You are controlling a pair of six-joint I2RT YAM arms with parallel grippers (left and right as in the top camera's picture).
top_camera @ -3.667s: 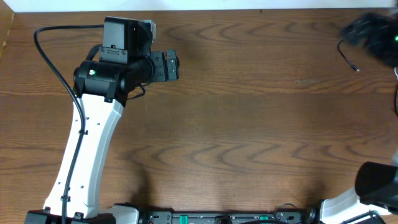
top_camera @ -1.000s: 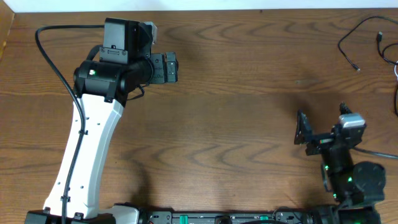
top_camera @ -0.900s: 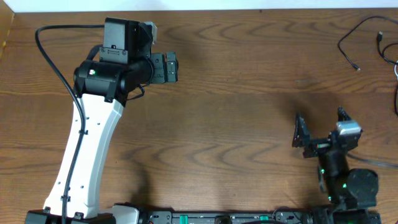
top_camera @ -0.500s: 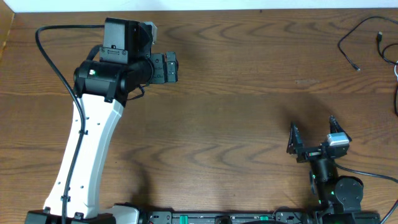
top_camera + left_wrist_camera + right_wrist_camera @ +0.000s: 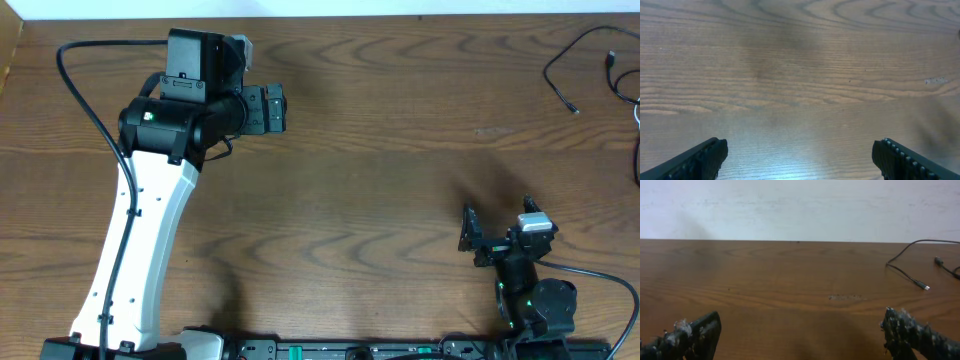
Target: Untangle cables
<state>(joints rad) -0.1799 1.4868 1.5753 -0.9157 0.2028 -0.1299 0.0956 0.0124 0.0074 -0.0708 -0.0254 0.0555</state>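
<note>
My right gripper (image 5: 497, 222) has pulled back from the far right corner of the table (image 5: 380, 180) to a spot near my base, jaws wide and empty. My left gripper (image 5: 275, 107) has not moved. It hangs over bare wood at far left, jaws also wide, holding nothing.

The cables (image 5: 547, 72) lie in that far right corner, well apart from both grippers. Only thin black cords show: one loose, open curve ending in a small plug (image 5: 923, 286), another plug end nearby, and the rest running off the edge. I see no knot, so I judge the untangling done or nearly done.
</note>
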